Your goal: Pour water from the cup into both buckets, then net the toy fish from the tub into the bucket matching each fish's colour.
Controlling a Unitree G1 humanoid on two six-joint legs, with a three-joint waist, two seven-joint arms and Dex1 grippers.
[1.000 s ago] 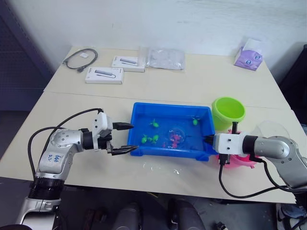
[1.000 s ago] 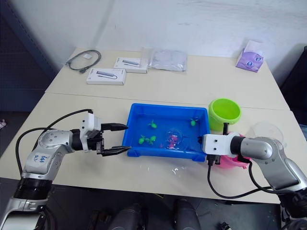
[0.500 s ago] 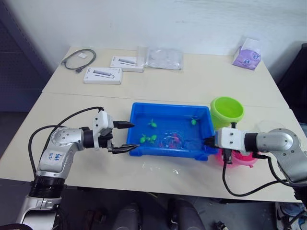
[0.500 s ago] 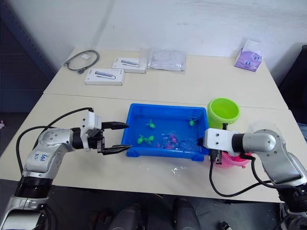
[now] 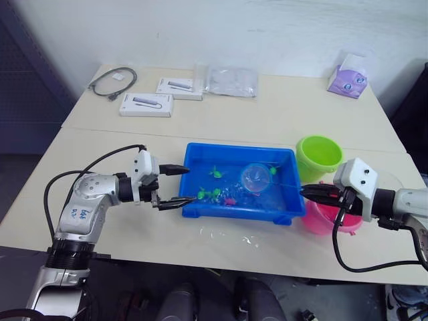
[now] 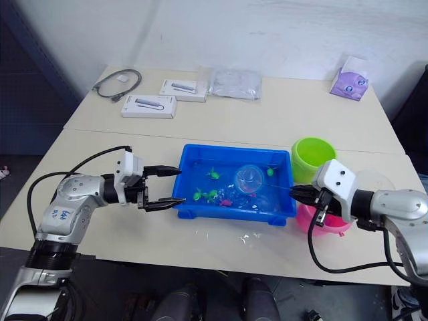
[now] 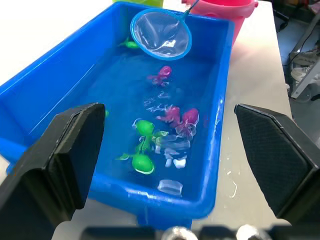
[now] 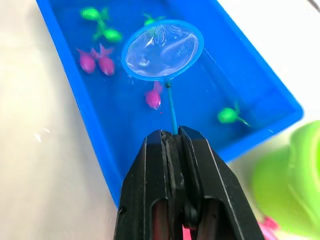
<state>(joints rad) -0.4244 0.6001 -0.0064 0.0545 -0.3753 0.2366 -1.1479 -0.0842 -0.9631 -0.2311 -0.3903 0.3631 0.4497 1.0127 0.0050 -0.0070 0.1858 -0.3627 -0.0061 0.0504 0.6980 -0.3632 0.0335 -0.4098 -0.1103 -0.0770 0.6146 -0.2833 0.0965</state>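
Your left tool (image 5: 173, 186) stands with its fingers spread just beside the tub's (image 5: 200, 208) left wall. At the tub's right end your right tool (image 5: 309, 193) is clamped on the net (image 8: 163, 50), and the pink bucket (image 5: 318, 219) and green bucket (image 5: 319, 154) crowd it. You have bare counter (image 5: 267, 114) behind the tub.

The blue tub (image 5: 200, 207) holds water and lies between the two grippers. The right gripper (image 8: 172, 137) pinches the net's thin handle, and the net (image 8: 163, 49), its ring empty, hangs out ahead of it above the fish. Green fish (image 7: 141, 160) and pink fish (image 7: 181, 117) lie scattered in the water. The pink bucket (image 5: 322, 217) sits directly under the right gripper, the lime green bucket (image 5: 318, 155) just beyond it.
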